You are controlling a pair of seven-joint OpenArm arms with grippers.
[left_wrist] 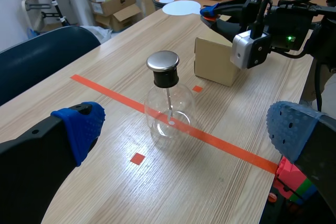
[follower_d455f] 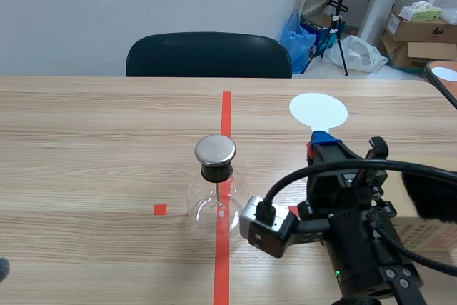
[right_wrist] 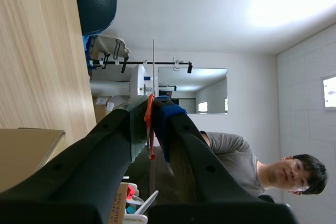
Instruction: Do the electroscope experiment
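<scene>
The electroscope [follower_d455f: 215, 191] is a clear glass flask with a black neck and a round metal cap [follower_d455f: 215, 149]. It stands on the red tape line at mid-table. My right gripper [follower_d455f: 323, 149] is just to its right, shut on the red handle of a white disc paddle [follower_d455f: 318, 111] held level beyond the cap. In the right wrist view the disc [right_wrist: 153, 72] shows edge-on, with its handle pressed between the fingers of the gripper [right_wrist: 153, 111]. My left gripper [left_wrist: 184, 127] is open, and the flask [left_wrist: 169, 111] stands ahead of it, apart from both pads.
A cardboard box [left_wrist: 214, 62] sits on the table beside the right arm [left_wrist: 262, 30]. A dark chair [follower_d455f: 208, 55] stands at the far edge. Cartons [follower_d455f: 418, 30] and a tripod are on the floor behind. A person [right_wrist: 247, 163] shows in the right wrist view.
</scene>
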